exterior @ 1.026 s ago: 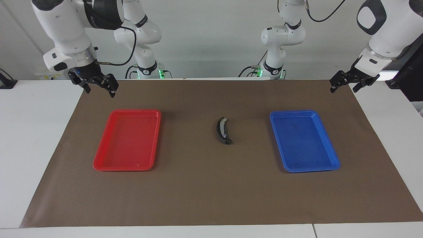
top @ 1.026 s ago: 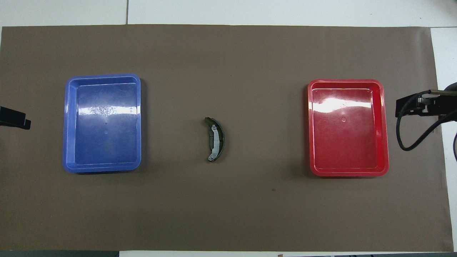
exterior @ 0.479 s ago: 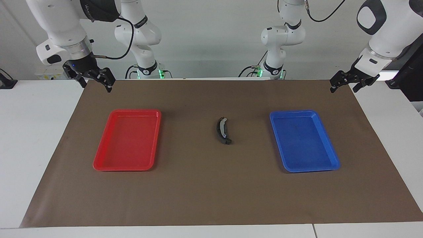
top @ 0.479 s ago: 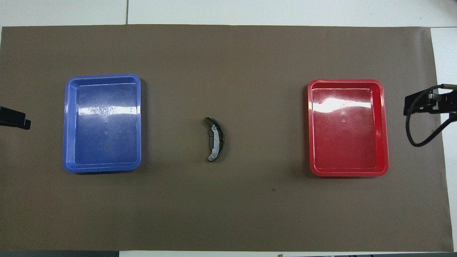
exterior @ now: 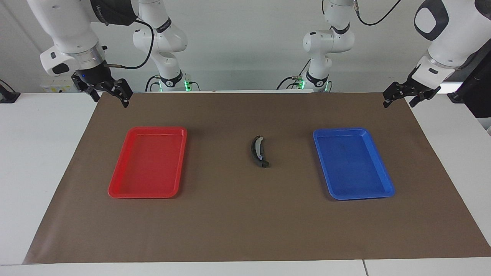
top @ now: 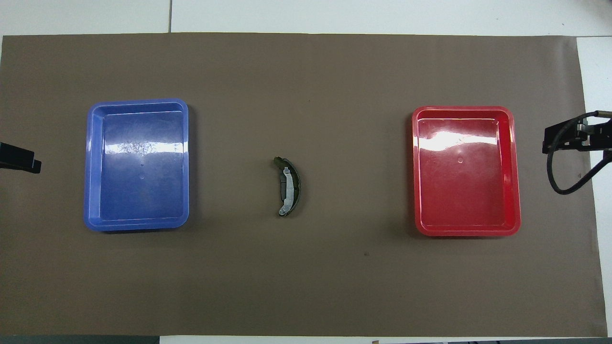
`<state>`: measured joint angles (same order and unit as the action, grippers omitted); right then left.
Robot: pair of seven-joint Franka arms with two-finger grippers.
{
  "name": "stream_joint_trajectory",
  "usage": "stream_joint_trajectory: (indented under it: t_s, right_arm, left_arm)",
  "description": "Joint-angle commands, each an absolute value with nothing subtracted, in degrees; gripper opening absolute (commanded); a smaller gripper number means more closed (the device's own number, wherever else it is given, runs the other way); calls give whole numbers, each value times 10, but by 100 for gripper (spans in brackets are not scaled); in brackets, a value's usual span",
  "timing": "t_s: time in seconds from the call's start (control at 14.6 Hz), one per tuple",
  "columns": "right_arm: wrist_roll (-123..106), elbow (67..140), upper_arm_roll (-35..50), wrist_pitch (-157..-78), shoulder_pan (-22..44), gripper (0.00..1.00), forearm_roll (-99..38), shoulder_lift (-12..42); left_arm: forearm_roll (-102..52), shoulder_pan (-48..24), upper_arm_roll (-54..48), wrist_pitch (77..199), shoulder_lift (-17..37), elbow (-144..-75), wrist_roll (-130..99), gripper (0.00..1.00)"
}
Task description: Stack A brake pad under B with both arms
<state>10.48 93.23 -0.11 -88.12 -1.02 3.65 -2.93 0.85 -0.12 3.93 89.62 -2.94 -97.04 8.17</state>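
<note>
The crescent piece B [exterior: 257, 149] with its silvery strip lies at the middle of the brown mat, between the two trays; it also shows in the overhead view [top: 288, 187]. A dark end, which looks like the A brake pad [exterior: 264, 164], shows under B's end farther from the robots, and it also shows in the overhead view [top: 277, 162]. My right gripper [exterior: 109, 96] is open and empty, raised over the mat's edge, about midway along it, at the right arm's end. My left gripper [exterior: 399, 99] is open and empty, raised over the mat's edge, about midway along it, at the left arm's end, waiting.
A red tray [exterior: 115, 189] [top: 515, 172] lies toward the right arm's end and a blue tray [exterior: 387, 180] [top: 89, 167] toward the left arm's end; nothing shows in either. The brown mat [exterior: 245, 222] covers most of the white table.
My right gripper has moved up and away from the red tray toward the mat's edge at its own end. The left gripper and the stacked pieces have not moved.
</note>
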Motion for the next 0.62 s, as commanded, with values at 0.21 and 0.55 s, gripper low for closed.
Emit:
stream_joint_trajectory:
  t_s: [0.21, 0.55]
  right_arm:
    - [98, 920, -12, -870, 1, 100, 22, -25]
    - [98, 889, -10, -832, 2, 100, 2, -12]
  left_arm:
    - [14, 4, 35, 899, -42, -982, 84, 99]
    - [14, 4, 35, 899, -42, -982, 85, 99]
